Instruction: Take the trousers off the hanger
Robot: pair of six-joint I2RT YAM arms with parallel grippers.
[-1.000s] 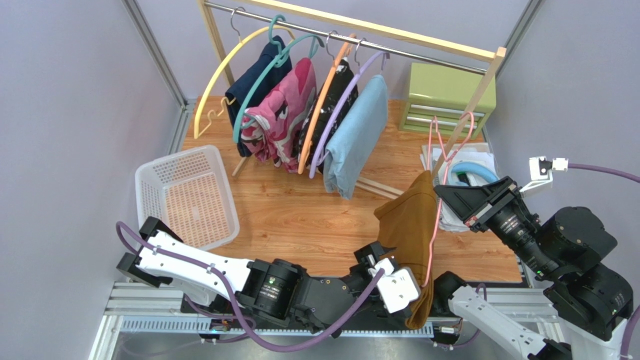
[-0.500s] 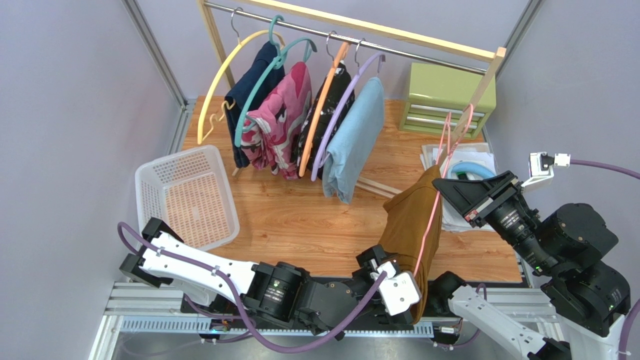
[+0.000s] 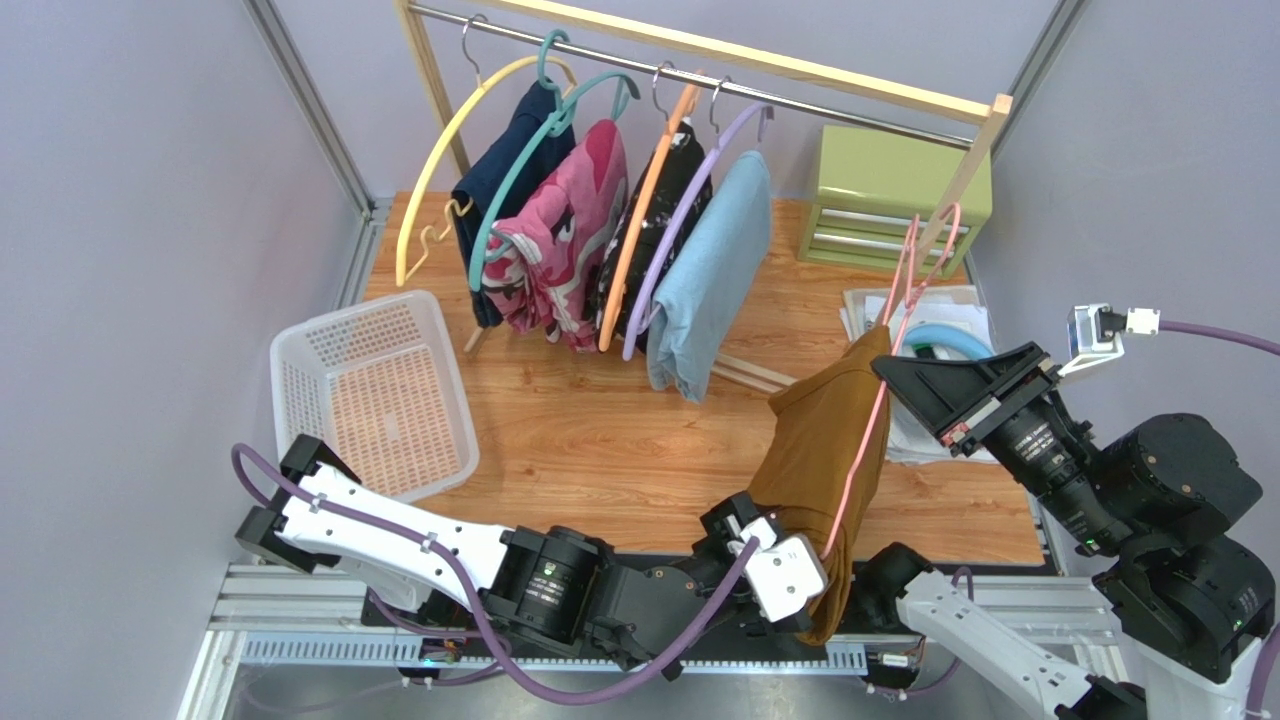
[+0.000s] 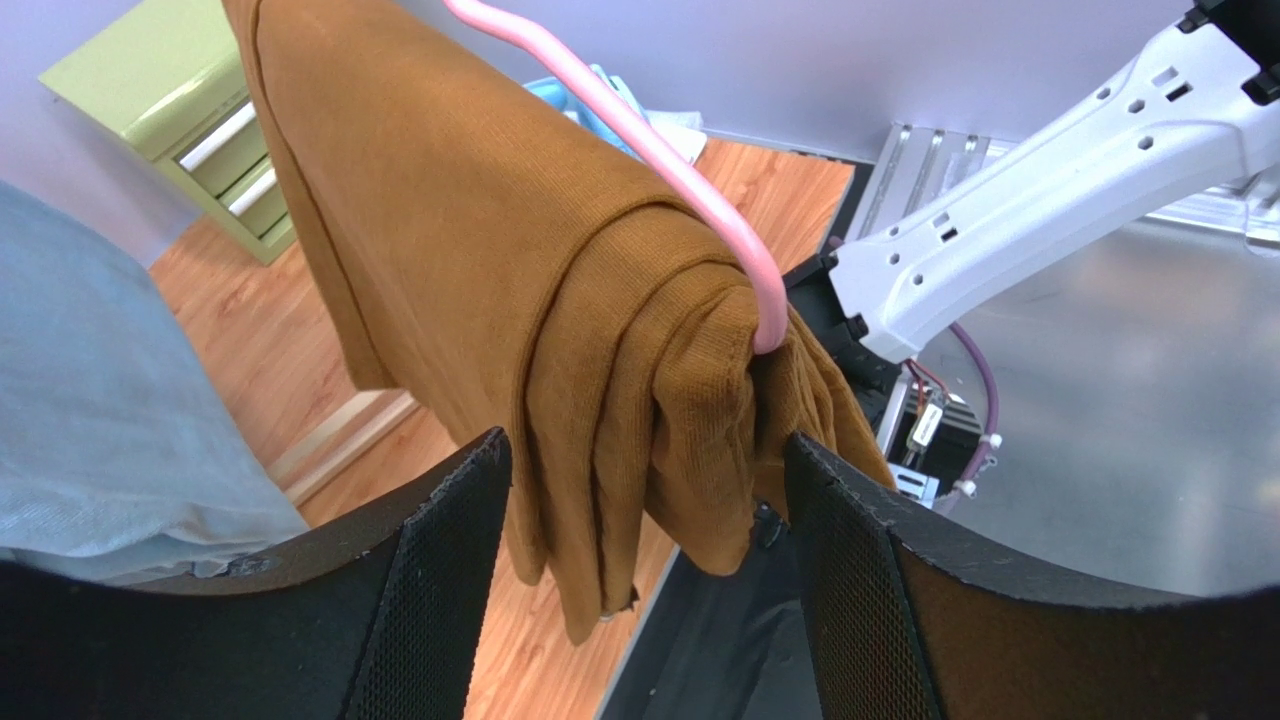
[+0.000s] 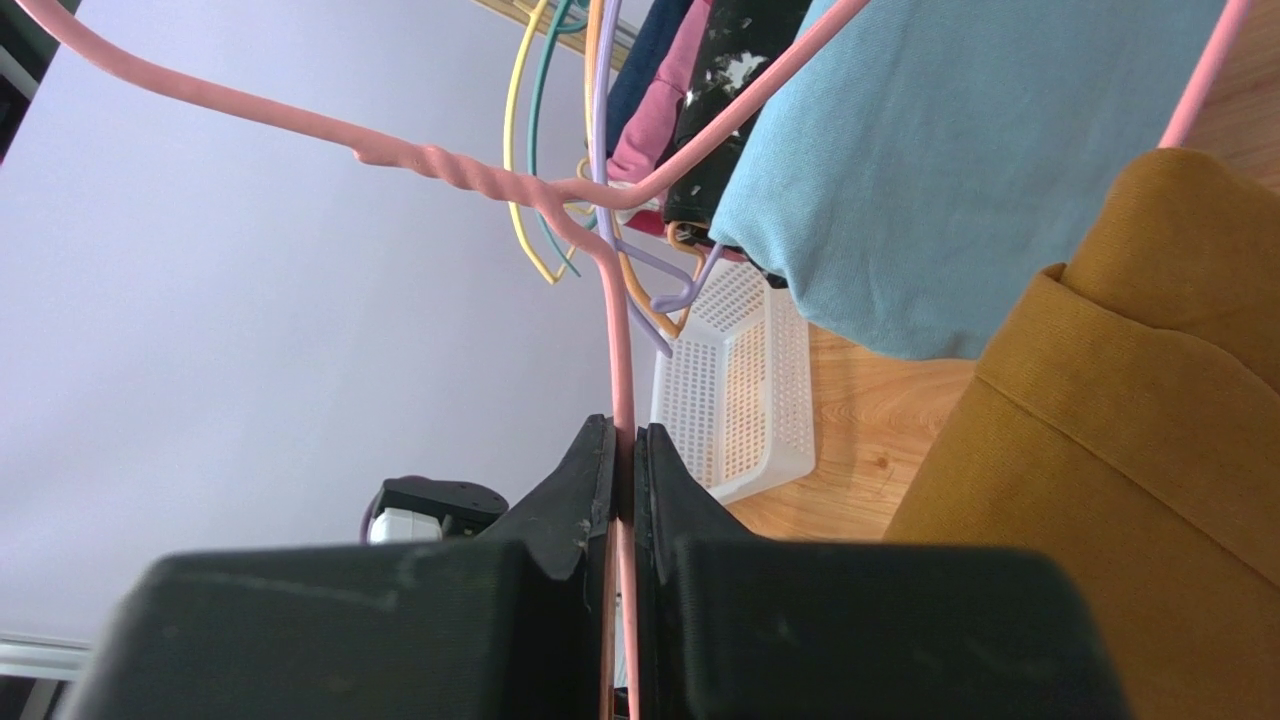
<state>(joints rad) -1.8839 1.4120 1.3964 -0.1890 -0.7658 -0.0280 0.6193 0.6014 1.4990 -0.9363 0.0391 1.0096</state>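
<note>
The trousers [image 3: 819, 450] hang folded over the lower bar of the hanger [image 3: 860, 450], at about 4 o'clock in the overhead view, with their hem past the near table edge. The right gripper [image 5: 624, 480] is pinched tight on the hanger's thin wire just below the twisted neck. The left gripper [image 4: 646, 495] is spread wide at 5 o'clock, its fingers either side of the bunched folds. It seems not to press the cloth yet, though the wrist view is too close to be sure. The main risk is that the left fingers close on the pink corner bend, which sits at 1 o'clock of the bundle, along with the fabric. A pull would then drag the wire through the right's narrow pinch or swing the hanger round. Another risk is that they catch only the outer fold, so the inner layers stay draped over the bar. If the cloth slides free unheld, it likely drops off the table's near edge onto the frame. Compared with a second ago, the hook has risen toward 12 o'clock and the hanger leans more to the right. The right wrist has shifted toward 3 o'clock, the hem has lifted slightly, and the left gripper has edged in beneath the folds.
</note>
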